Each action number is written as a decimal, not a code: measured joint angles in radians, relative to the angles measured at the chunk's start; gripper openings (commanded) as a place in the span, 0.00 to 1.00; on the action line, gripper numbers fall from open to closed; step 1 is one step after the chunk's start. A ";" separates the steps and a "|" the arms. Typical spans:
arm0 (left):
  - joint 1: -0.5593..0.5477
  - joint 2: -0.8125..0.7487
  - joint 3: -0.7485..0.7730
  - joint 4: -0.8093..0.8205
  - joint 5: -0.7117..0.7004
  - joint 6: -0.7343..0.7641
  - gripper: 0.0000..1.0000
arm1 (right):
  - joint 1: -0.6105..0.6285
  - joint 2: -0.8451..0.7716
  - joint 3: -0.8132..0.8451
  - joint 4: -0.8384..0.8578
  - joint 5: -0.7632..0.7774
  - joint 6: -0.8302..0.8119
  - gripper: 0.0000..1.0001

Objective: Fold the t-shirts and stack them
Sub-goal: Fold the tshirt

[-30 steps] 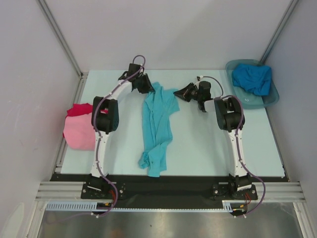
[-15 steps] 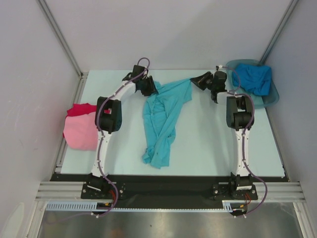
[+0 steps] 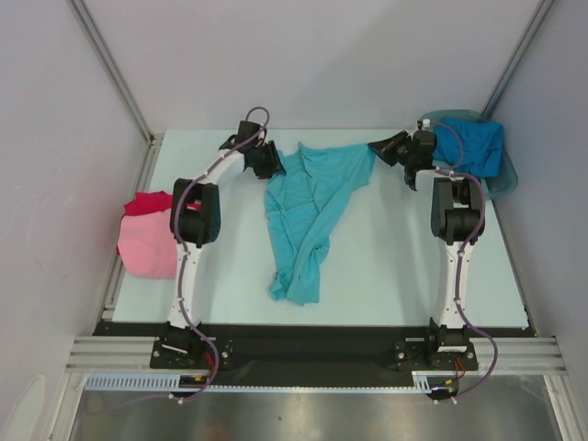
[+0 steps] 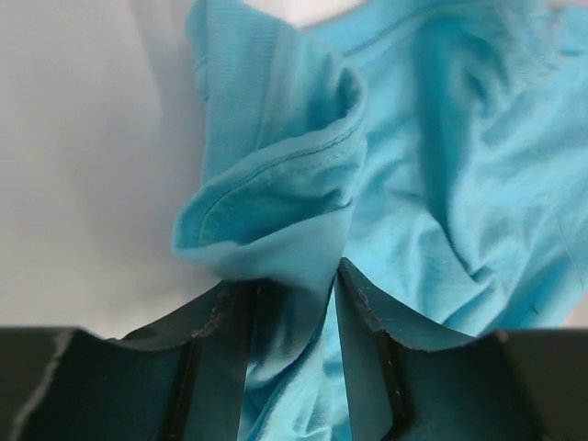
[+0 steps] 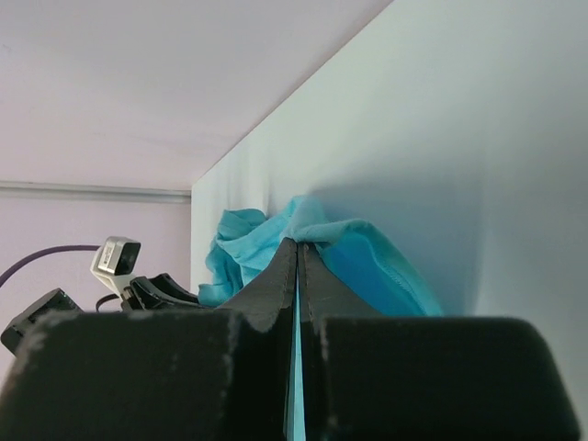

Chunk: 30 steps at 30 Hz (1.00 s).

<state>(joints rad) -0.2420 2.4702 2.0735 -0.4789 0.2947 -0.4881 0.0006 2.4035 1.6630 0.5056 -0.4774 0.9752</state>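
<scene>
The narrow crumpled tail of the turquoise t-shirt (image 3: 303, 211) lies closest to the table's (image 3: 386, 276) near edge, about midway across. From there the cloth runs away over the middle of the table and widens into a rumpled fan.

At the table's left edge, the pink t-shirt (image 3: 147, 246) lies folded in a smooth, flat rectangle. The red t-shirt (image 3: 145, 202) shows just behind it, touching it.

Toward the table's far edge, the two arms reach the turquoise shirt's upper corners. The left gripper (image 3: 268, 162) is at the left corner. Its fingers (image 4: 363, 312) stand partly apart, and a rolled fold of hem lies in the gap. The right gripper (image 3: 381, 147) is at the right corner, pinched tight on a thin edge of the same shirt, while the top edge hangs slack near the left gripper.

At the table's far right corner stands the grey translucent tub (image 3: 503, 176). The deeper blue t-shirt (image 3: 469, 145) is bunched inside it, just behind the right wrist.
</scene>
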 measured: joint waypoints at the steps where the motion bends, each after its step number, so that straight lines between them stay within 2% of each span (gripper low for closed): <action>1: 0.005 0.000 0.000 -0.002 -0.005 0.001 0.46 | -0.003 -0.005 -0.010 0.000 0.000 -0.002 0.00; 10: 0.046 0.000 -0.004 -0.003 -0.022 -0.001 0.47 | -0.030 -0.016 -0.030 -0.001 0.000 -0.009 0.00; 22: 0.039 0.000 -0.002 -0.003 -0.029 0.000 0.47 | 0.105 -0.016 -0.068 0.026 -0.016 -0.008 0.00; 30: 0.034 -0.011 -0.026 0.016 -0.029 0.000 0.47 | 0.103 -0.016 -0.128 0.030 -0.020 -0.005 0.00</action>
<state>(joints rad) -0.2077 2.4588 2.0476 -0.4629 0.2653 -0.4877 0.1040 2.3878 1.5352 0.5354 -0.4973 0.9699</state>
